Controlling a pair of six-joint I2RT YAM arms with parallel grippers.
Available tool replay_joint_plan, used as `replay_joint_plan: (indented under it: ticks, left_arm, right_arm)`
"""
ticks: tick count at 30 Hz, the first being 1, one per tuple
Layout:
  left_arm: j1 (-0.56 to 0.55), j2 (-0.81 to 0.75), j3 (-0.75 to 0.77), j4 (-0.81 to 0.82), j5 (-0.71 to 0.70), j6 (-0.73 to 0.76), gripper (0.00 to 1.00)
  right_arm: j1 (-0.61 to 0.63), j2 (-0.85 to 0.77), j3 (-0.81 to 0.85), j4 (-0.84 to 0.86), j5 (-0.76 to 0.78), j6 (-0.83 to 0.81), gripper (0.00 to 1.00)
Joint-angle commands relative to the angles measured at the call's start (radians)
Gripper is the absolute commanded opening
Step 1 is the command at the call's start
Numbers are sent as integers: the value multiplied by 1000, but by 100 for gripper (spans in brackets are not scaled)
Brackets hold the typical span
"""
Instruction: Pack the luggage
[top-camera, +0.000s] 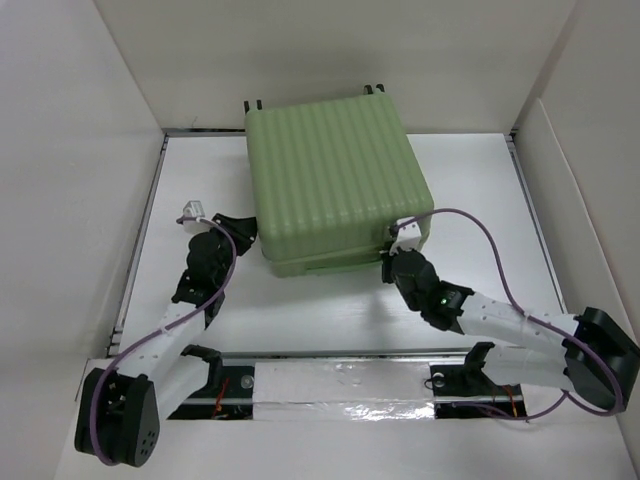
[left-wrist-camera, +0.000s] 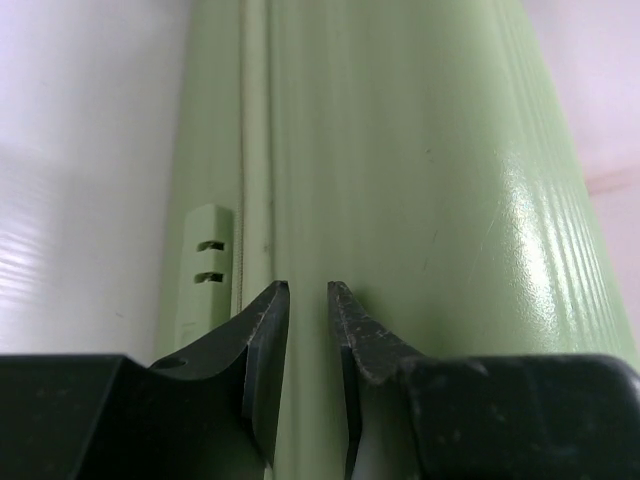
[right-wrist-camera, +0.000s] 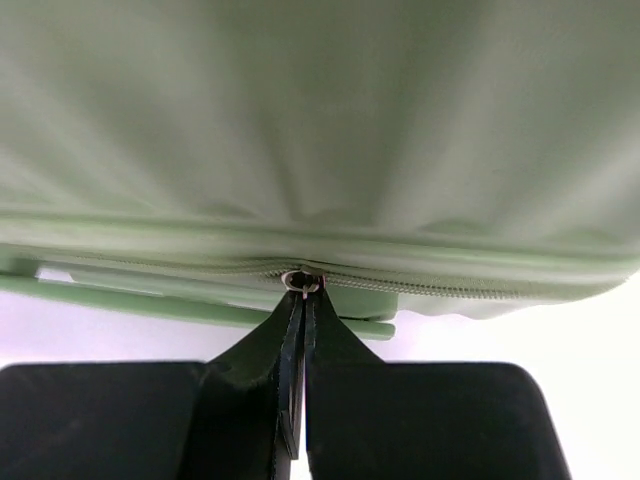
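Observation:
The luggage (top-camera: 335, 180), a light-green ribbed suitcase, lies flat and closed at the middle back of the table. Its near right corner is where my right gripper (top-camera: 390, 258) sits. In the right wrist view this gripper (right-wrist-camera: 303, 292) is shut on the small metal zipper pull (right-wrist-camera: 303, 281) on the zipper line (right-wrist-camera: 450, 285) under the shell (right-wrist-camera: 300, 120). My left gripper (top-camera: 245, 232) is at the suitcase's left side. Seen from the left wrist, its tips (left-wrist-camera: 308, 288) stand a narrow gap apart against the side wall (left-wrist-camera: 400, 150), with nothing between them.
White walls (top-camera: 80, 120) close in the table on the left, back and right. A silver taped strip (top-camera: 340, 385) runs along the near edge between the arm bases. Black wheels (top-camera: 253, 103) stick out at the suitcase's far edge. A slotted green tab (left-wrist-camera: 208, 260) sits on its side seam.

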Motion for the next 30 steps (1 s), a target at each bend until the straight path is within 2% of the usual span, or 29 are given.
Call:
replay_joint_plan:
  ticks: [1, 6, 9, 11, 12, 13, 14, 15, 20, 23, 27, 30]
  left_arm:
    - [-140, -1, -36, 66, 72, -9, 20]
    - [-341, 25, -77, 184, -27, -98, 20]
    - [-418, 61, -8, 189, -72, -92, 20]
    - [-427, 74, 34, 176, -69, -85, 21]
    - [-427, 81, 48, 190, -51, -51, 20]
    - [-427, 78, 76, 93, -72, -51, 20]
    - [-427, 73, 79, 99, -80, -54, 20]
    - [-427, 55, 55, 125, -55, -48, 20]
    - [-418, 54, 88, 61, -80, 17, 23]
    - [-444, 139, 81, 138, -72, 29, 25]
    - [-481, 303, 76, 239, -113, 20, 25]
    - [-545, 361, 90, 307, -171, -8, 25]
  right_arm:
    - [-12, -88, 11, 69, -17, -41, 0]
    - [55, -59, 18, 93, -241, -72, 0]
    - [191, 53, 101, 124, -342, -95, 0]
    - [309, 149, 214, 89, -367, -116, 0]
    - [348, 170, 249, 66, -321, -120, 0]
    - [370, 175, 277, 10, -316, -136, 0]
    - [396, 175, 299, 11, -335, -146, 0]
    - [396, 169, 302, 18, -405, -153, 0]
    - [405, 147, 305, 69, -531, -140, 0]
    - [439, 196, 340, 127, -537, -112, 0]
    - [503, 268, 394, 285, -477, -43, 0]
    - [535, 343, 454, 377, -383, -38, 0]
